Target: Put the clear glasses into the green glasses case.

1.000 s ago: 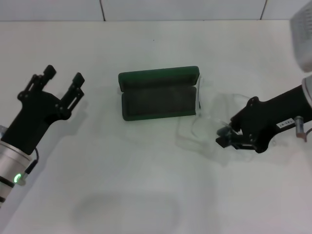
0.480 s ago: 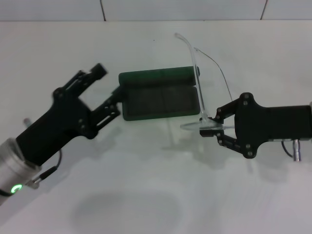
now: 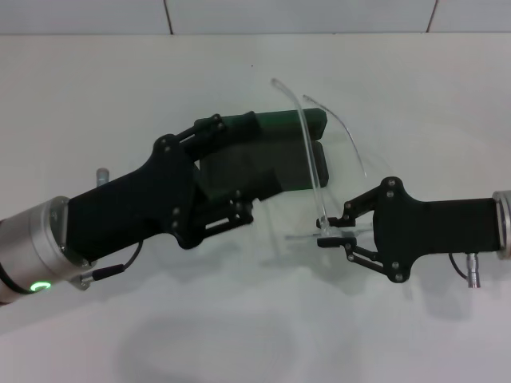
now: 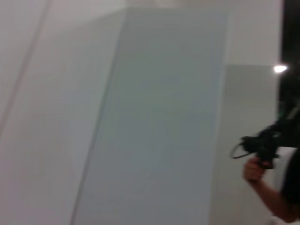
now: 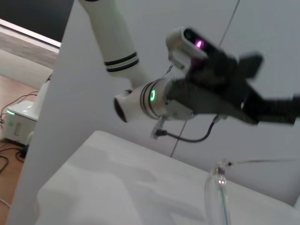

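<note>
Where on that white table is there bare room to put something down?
The near strip of the table below both arms is bare, likewise the far strip behind the green glasses case. Crowded: the middle, where left gripper, right gripper and clear glasses meet.

Your worktop (image 3: 239, 335): plain white, matte, soft shadows on it. Tiled wall (image 3: 303, 14) behind, dark grout lines visible. Left wrist view: you've got a person's hand (image 4: 255, 169) at the frame edge, holding a dark device (image 4: 262, 143). Right wrist view: wood floor w/ white box (image 5: 16, 123), green light lit, cables alongside.
</note>
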Controlling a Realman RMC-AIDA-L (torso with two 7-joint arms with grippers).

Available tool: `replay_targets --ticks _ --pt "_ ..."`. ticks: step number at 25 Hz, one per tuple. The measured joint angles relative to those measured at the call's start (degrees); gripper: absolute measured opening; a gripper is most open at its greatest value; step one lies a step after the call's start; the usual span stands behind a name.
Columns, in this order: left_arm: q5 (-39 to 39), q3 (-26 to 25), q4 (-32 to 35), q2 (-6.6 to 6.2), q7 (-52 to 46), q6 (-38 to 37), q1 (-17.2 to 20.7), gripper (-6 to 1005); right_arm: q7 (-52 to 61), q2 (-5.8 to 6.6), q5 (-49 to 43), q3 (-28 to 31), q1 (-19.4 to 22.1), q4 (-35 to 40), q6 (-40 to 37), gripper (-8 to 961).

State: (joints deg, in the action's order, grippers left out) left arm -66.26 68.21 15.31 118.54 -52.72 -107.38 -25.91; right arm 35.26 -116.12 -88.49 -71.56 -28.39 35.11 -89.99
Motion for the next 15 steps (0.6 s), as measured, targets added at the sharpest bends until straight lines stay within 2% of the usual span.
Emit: replay_targets --ticks 8,15 --pt "-5.41 0.00 1.02 0.57 -1.06 -0.02 -2.05 725 0.26 -0.08 0.42 -2.21 -0.67 0.03 0.16 124" --pt "-6.70 0.00 0.81 0.87 -5.72 5.74 -3.32 725 -1.41 -0.07 3.34 -5.11 -0.85 0.70 0.23 124"
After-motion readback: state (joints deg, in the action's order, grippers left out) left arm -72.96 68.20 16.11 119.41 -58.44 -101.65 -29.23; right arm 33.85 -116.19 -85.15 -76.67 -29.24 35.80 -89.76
